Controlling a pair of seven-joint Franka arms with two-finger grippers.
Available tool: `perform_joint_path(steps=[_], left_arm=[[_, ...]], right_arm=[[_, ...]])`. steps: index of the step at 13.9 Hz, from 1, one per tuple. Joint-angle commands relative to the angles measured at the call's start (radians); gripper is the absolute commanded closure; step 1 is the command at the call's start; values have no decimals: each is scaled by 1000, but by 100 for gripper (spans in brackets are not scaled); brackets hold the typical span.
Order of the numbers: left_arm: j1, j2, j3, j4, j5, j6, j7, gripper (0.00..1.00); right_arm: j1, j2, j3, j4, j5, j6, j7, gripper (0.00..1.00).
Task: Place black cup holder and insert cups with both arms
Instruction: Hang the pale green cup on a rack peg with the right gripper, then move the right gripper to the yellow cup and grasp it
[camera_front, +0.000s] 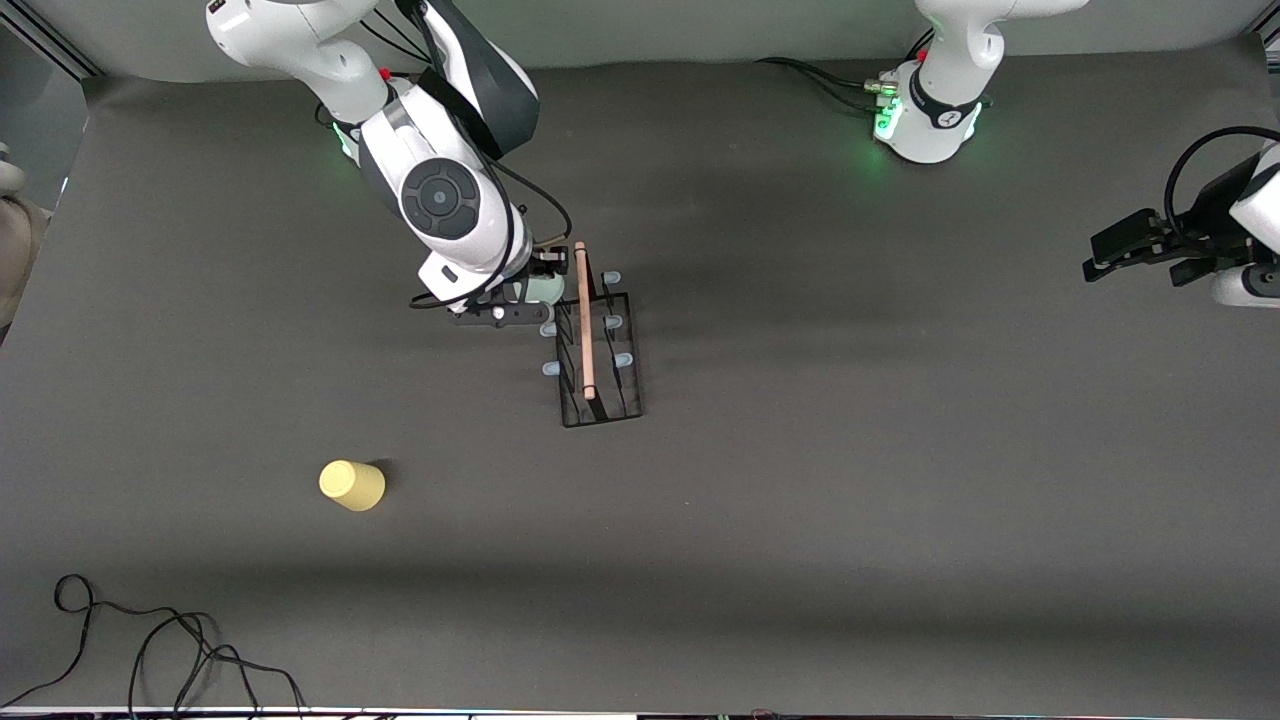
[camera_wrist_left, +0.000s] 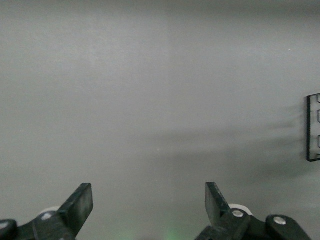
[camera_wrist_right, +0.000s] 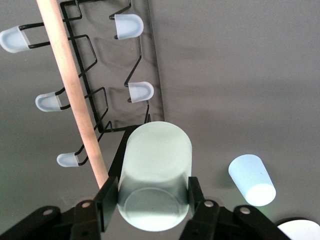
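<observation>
The right gripper is clenched on the pale green plastic tumbler, holding it just over the end of the black wire cup holder that lies farthest from the front camera, mid-table. The holder stands on the dark grey table with its light wooden rod handle on top and pale-tipped pegs sticking out to both sides.

To do this step well, I judge the tumbler's open mouth should be lined up with one free peg on the side toward the right arm's end of the table, then slid along the peg's axis, keeping clear of the wooden rod, which runs close beside the cup. Let go only once the peg is well inside.

The left gripper waits released, over the table's edge at the left arm's end.

The yellow plastic tumbler lies nearer the front camera, toward the right arm's end. The light blue plastic tumbler shows only in the right wrist view, resting on the table near the holder; in the front view the right arm covers it. Which peg the green tumbler is aimed at is hard to tell, since the arm hides the nearest pegs from the front.
</observation>
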Motion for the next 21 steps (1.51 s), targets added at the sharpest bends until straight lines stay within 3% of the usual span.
perform_joint_path(steps=[1,3,5,9,12,15,21], left_arm=[[-41,9,27,36,36,-21,-4,0],[-40,9,24,37,48,-18,-4,0],[-43,9,19,42,72,-18,-4,0],[-41,9,14,42,80,-23,11,0],[-46,9,7,39,112,-21,19,0],[-49,9,-3,39,128,-23,22,0],[-34,6,0,45,114,-35,52,0]], right_arm=[[18,42,-10,23,22,27,23,79],[18,50,-10,25,14,28,23,41],[10,48,-15,28,11,27,12,22],[-15,47,-52,37,-61,20,-53,19],[-64,47,-174,63,-64,27,-269,19],[-102,59,-250,101,-67,82,-428,17],[-269,296,-262,328,-80,131,-708,13]])
